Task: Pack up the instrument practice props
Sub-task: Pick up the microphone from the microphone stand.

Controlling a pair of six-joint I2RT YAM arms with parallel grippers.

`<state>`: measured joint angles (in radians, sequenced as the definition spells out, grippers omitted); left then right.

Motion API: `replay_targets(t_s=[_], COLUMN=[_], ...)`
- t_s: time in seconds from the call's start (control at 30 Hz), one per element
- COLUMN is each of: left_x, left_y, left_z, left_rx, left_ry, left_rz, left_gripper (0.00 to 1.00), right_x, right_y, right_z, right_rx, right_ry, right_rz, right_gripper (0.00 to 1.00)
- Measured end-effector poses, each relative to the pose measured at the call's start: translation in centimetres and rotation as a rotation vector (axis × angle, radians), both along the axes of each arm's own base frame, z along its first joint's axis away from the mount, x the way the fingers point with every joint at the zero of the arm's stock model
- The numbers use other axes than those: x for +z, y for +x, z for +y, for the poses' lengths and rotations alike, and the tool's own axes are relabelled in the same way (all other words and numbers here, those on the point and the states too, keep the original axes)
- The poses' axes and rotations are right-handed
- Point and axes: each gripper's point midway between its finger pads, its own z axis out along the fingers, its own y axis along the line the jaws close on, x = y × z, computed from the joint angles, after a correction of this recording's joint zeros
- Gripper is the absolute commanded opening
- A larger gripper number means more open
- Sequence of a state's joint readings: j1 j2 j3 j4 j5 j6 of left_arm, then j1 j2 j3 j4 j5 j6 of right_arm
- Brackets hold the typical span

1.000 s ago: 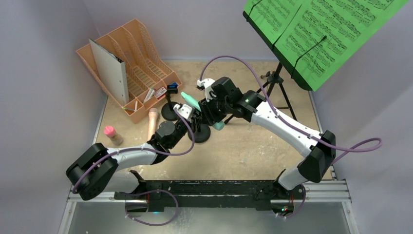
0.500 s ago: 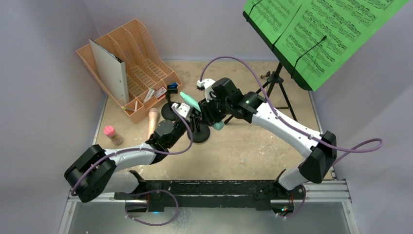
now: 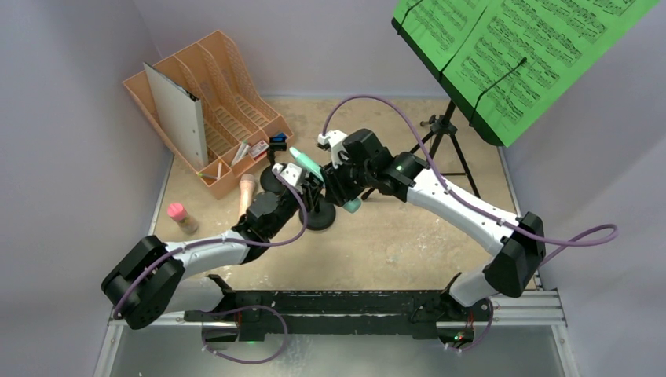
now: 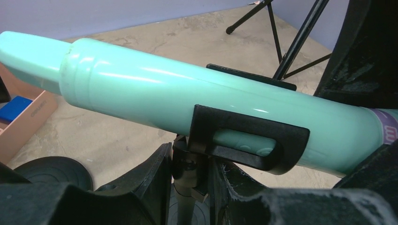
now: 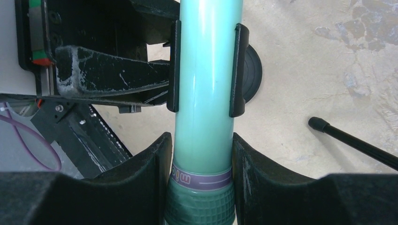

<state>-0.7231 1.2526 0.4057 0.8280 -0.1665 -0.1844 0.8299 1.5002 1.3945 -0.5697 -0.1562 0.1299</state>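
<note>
- Top view: the left gripper [image 3: 303, 188] and right gripper [image 3: 342, 187] are meeting at mid-table over 1 clip pole [image 3: 318, 215]. Its clip is carrying the teal mic [image 3: 305, 162]. The finger contact is too small to tell from here.
- Also from above, the pink mic [image 3: 247, 196] is lying loose on the table [image 3: 393, 236] beside the 2nd pole [image 3: 267, 183]. Both are sitting near the rack [image 3: 228, 86] with its binder [image 3: 177, 106].
- The tripod [image 3: 444, 129] is standing unfolded at the back right, with the green pages [image 3: 518, 47] spread on top of it.
- Left wrist view: the left fingers [image 4: 150, 173] are pinching the pole's thin stem just under the clip [image 4: 206, 122]. The teal mic is lying across the clip above them.
- Right wrist view: the right fingers [image 5: 145, 178] are pinching the mic's body from both sides, just above its purple band (the clip's 2 arms are hugging the mic a little farther along).
- Progress, as I judge it: nothing is looking packed yet. The arms seem to be working on pulling the mic out of the clip, 1 steadying the pole and the other taking the mic.
- Remaining: freeing this mic, stowing both mics and both poles, gathering the pages and folding the tripod. Where they are meant to go is not showing.
</note>
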Motion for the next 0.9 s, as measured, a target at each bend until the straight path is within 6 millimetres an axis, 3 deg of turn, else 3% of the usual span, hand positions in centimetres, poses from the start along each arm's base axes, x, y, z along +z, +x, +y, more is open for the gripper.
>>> replay_targets(t_s=[0.9], left_x=[-0.1], left_y=[0.2], left_z=[0.6], left_rx=[0.004], left_ry=[-0.052], left_rz=[0.036], left_gripper=[0.00], right_x=[0.1], right_y=[-1.7], right_z=[-1.5], right_rx=[0.020], right_ry=[0.018], right_rz=[-0.004], right_gripper=[0.00])
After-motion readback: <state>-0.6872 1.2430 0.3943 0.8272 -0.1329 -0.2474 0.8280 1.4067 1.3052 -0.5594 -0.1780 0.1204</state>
